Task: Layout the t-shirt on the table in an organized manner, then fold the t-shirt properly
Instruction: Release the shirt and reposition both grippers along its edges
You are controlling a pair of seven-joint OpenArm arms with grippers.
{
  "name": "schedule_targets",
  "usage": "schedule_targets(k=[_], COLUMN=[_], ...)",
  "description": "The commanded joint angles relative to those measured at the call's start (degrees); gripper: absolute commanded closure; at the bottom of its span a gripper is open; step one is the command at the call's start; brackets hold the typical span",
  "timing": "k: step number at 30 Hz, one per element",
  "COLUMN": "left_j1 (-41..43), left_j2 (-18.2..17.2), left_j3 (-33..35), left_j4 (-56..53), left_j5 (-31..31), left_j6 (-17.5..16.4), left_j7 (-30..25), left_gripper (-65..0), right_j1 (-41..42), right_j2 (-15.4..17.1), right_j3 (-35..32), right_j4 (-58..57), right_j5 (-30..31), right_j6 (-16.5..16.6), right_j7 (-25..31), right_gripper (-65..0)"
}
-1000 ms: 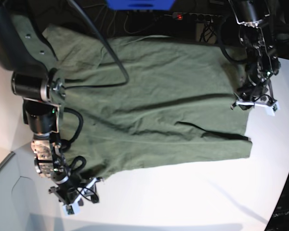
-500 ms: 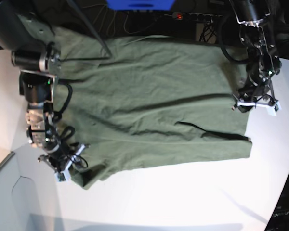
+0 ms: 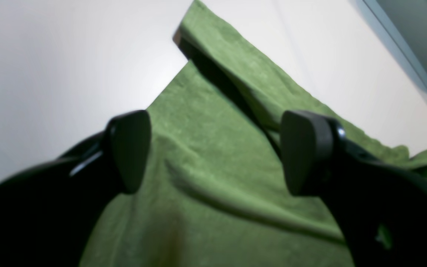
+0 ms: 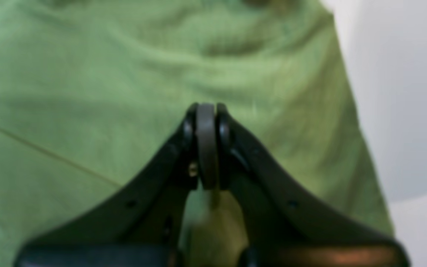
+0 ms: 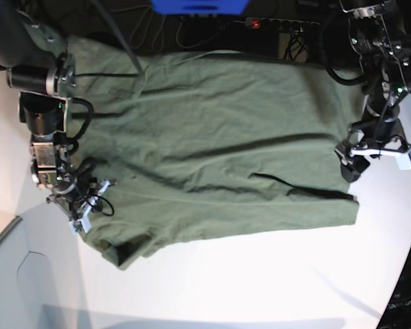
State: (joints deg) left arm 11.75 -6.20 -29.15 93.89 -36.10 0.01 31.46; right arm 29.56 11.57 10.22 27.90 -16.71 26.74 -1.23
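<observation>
t-shirt (image 5: 219,151): spread, wrinkled, on table (image 5: 274,281) | left gripper (image 3: 213,152): fingers wide apart over shirt edge | right gripper (image 4: 206,144): fingers pressed together above fabric

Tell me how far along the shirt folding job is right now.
Done: the olive-green cotton t-shirt lies mostly spread on the white table, though wrinkled. In hand: the right gripper is shut at the shirt's edge; the left gripper hangs open over the opposite edge. Left: smoothing, then every fold.
</observation>
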Motion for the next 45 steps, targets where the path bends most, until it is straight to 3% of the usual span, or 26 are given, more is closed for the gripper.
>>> schedule_targets(k=[1,4,6,8,14,17,25,29,33,45], left_j1=[0.43,2.1,2.54,2.98,3.77,3.77,5.0,5.35,5.0,1.92], left_j2=[-0.62,-0.53,-0.18,-0.18,-0.35,-0.18,-0.09,-0.09,-0.09,-0.18], left_j3=[-0.17,-2.37,-4.04,-5.27,-5.89,-5.8,-5.54,-5.45,-5.36,2.73], left_j4=[1.28,1.1,0.93,0.84,0.84,0.84,-0.04,-4.0,-7.16,-3.29], left_j5=[-0.25,-0.43,-0.25,-0.43,-0.17,-0.25,0.01,-0.34,-0.43,0.01], left_j6=[-0.23,-0.23,-0.23,-0.23,-0.23,-0.23,-0.23,-0.23,-0.32,0.03], left_j7=[-1.18,-1.0,-0.91,-0.91,-0.91,-0.91,-0.91,-0.91,-0.91,-0.91], left_gripper=[-52.7,-52.7,-52.7,-52.7,-52.7,-52.7,-52.7,-52.7,-52.7,-52.7], right_j1=[2.39,3.1,3.54,3.71,6.26,6.61,9.16,8.9,6.97,-11.85], right_j2=[0.6,1.48,1.75,2.8,3.42,3.33,3.06,2.98,3.33,2.01], right_j3=[0.11,0.11,0.11,0.11,0.11,0.11,-0.15,0.02,0.11,0.2], right_j4=[-0.08,-3.07,-4.74,-5.97,-10.8,-10.89,-10.98,-10.98,-10.1,19.53], right_j5=[0.75,0.75,0.75,0.75,0.75,0.75,0.75,0.75,0.75,0.84], right_j6=[-0.32,-0.5,-2.79,-8.41,-27.4,-32.06,-31.53,-25.64,-25.38,-25.12], right_j7=[1.54,1.54,1.63,2.07,11.04,15.08,16.84,13.5,12.27,11.48], right_gripper=[0.0,0.0,0.0,0.0,0.0,0.0,0.0,0.0,0.0,0.0])
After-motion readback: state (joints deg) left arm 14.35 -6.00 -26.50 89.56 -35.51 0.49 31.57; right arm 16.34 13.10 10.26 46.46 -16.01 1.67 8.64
